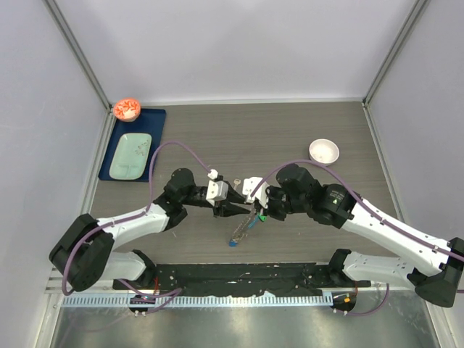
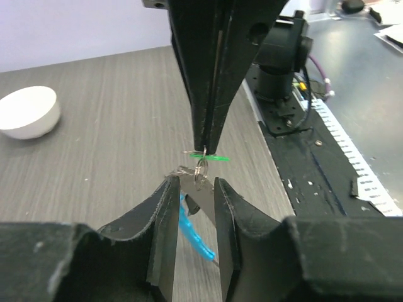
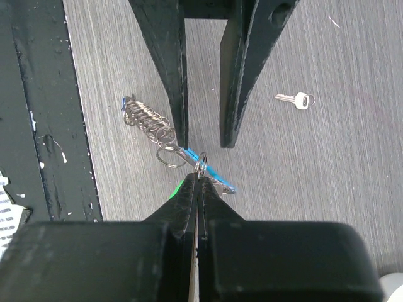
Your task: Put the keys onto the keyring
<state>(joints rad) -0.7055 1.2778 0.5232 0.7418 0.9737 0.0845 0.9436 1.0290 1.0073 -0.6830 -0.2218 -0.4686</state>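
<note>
The keyring [image 3: 148, 118] lies on the table with its chain stretched out. Its light-blue strap [image 2: 192, 229] runs under both grippers, and it also shows in the top view [image 1: 243, 230]. My right gripper [image 3: 200, 179] is shut on the green-headed key [image 2: 214, 157]. That key's small split ring [image 3: 200, 165] sticks out at the tips, right over the strap. My left gripper [image 2: 194, 182] is open, and its fingertips are just short of the small split ring, facing the right gripper. The plain silver key [image 3: 296, 99] lies loose on the table beyond them.
A white bowl [image 1: 323, 151] stands at the back right. A dark-blue tray [image 1: 159, 119] with a teal plate and a red-filled bowl [image 1: 127, 109] is at the back left. The black base rail [image 1: 239, 279] runs along the near edge.
</note>
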